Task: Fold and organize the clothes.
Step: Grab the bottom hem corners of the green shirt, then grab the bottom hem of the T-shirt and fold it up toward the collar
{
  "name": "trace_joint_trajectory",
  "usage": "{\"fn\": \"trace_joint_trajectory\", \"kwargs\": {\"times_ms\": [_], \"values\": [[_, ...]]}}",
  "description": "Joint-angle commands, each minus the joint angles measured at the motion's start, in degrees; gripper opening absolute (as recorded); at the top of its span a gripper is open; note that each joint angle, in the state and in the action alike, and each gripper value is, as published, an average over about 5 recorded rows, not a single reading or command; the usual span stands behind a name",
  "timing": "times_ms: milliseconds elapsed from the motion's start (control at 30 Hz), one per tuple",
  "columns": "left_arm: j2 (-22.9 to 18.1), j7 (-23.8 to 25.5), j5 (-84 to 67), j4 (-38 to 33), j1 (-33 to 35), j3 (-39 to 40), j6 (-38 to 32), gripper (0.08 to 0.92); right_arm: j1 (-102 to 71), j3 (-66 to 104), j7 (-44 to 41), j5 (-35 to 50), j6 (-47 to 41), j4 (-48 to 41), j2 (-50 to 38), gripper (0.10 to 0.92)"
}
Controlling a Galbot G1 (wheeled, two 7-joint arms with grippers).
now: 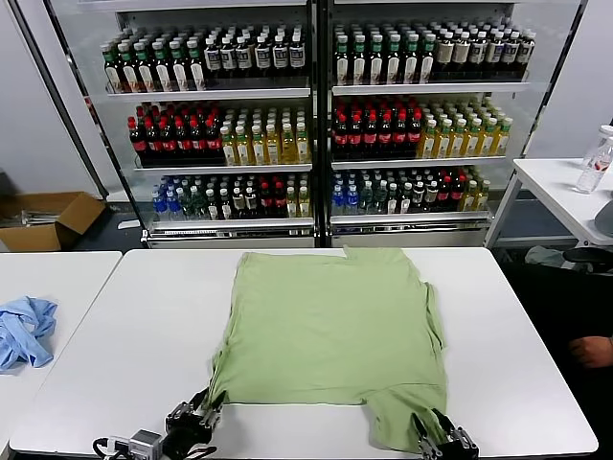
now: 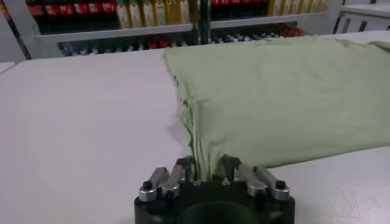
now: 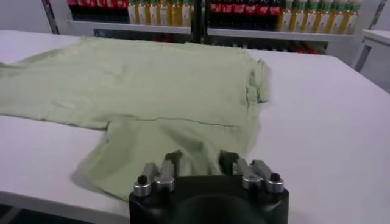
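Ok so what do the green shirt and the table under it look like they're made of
The green shirt looks like a soft, matte woven or knit fabric, likely cotton: it lies limp and bunches into small folds where the left end effector pinches its corner. The table looks like a hard, smooth white laminate or painted board with a faint sheen; the exact material can't be told.

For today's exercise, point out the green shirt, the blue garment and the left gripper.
green shirt (image 1: 330, 331), head view, middle of the fabric.
blue garment (image 1: 24, 329), head view, its crumpled middle.
left gripper (image 2: 206, 172), left wrist view, between fingertips.
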Motion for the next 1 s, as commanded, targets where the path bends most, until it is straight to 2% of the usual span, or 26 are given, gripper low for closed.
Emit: {"fn": "trace_joint_trajectory", "kwargs": {"times_ms": [33,167,300,533,667,767,867,1000], "values": [[-0.17,0.10,0.55,0.68,-0.28,0.16,-0.04,0.230,0.81,0.24,-0.15,2.07,-0.27,0.14,-0.36,0.213],[-0.22,0.68,0.72,0.31,-0.46,0.10,-1.05,0.123,-0.81,3.20,-1.24,3.97,-0.52,5.02,-2.27,0.124],[0.85,0.90,0.96,-3.27,2.35,-0.76,-3.11,0.083,-7.72,6.08,-2.04,3.33,-1.52,12.07,-3.77,0.116],[7.19,-1.15,1.64,-15.02,20.45,-5.99,-3.81,0.081,-20.75,8.76,-2.07,-1.57,-1.39,19.88,-3.23,0.116],[9.47,-3.30,2.37,-20.58,31.50,-11.61,-3.38,0.081,-20.68,9.89,-0.73,-1.47,-1.19,22.31,-4.51,0.116],[10.48,-4.26,1.93,-24.32,36.21,-16.41,-2.81,0.081,-16.96,10.95,0.14,0.31,-1.57,23.43,-5.44,0.116],[11.44,-4.59,0.25,-25.73,33.90,-18.94,-1.82,0.081,-10.07,11.54,0.90,4.17,-3.21,22.72,-6.13,0.116],[12.60,-4.18,-2.02,-24.28,23.52,-18.36,0.50,0.081,3.66,8.71,1.51,7.66,-6.24,17.83,-6.68,0.116]]}}
